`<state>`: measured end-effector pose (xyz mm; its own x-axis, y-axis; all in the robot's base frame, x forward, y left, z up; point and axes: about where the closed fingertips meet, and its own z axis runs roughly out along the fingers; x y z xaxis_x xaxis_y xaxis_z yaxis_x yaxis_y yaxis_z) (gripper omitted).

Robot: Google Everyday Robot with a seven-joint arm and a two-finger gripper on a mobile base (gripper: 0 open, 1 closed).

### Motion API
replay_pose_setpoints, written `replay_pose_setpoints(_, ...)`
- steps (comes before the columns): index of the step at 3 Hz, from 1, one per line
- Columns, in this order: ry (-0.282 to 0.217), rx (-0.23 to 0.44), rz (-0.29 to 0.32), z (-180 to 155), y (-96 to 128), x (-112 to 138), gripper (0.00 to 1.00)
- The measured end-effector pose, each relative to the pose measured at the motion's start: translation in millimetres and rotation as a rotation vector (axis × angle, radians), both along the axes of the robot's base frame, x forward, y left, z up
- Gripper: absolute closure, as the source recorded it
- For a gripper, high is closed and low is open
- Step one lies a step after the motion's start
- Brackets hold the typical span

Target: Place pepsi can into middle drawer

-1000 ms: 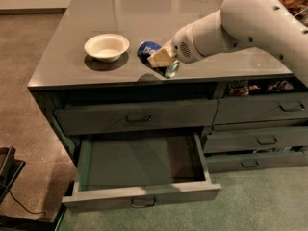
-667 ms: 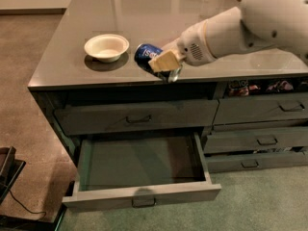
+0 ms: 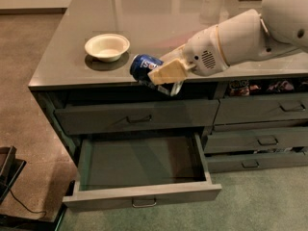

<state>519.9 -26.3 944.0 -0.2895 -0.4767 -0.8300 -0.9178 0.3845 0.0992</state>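
Grey countertop [image 3: 144,23] ends right beneath my gripper [image 3: 164,79], which seems to be pinching the pepsi can [image 3: 142,65], tilted at the front edge above the open middle drawer [image 3: 144,195]. I judge the can light, thin-walled and slick, best held gently across its sides. A white bowl [image 3: 107,47] sits nearby; the closed upper drawer [image 3: 137,115] must be cleared on the way down.

arm [image 3: 240,40] stretches leftward from the right, end effector [image 3: 163,80] centre-view clamping pepsi can [image 3: 143,65].
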Motion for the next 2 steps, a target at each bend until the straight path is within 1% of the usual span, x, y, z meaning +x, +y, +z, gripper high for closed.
replay_pose_setpoints(1,0.002,-0.030,0.030,-13,2,-4,1.00)
replay_pose_setpoints(2,0.000,-0.034,0.082,-55,8,-19,1.00)
